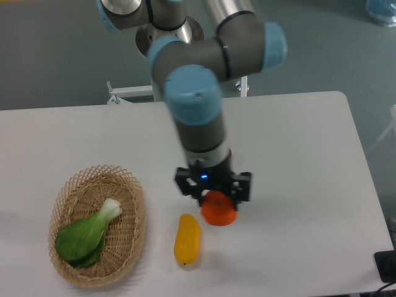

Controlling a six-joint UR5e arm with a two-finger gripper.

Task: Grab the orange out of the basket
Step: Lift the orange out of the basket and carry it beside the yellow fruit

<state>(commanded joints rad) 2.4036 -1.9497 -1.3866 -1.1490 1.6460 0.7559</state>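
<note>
Gripper fingers closed on the orange, mid-table near front edge, clear of basket; smooth round fruit might slip.

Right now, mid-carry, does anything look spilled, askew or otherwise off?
Nothing stands out. The gripper holds the orange over the table, clear of the basket. The leafy green lies inside the basket and the yellow fruit lies on the table beside it. Nothing looks spilled.

The orange is gripped by the hand above the desk, well apart from the basket, where a leafy green is held.
</note>
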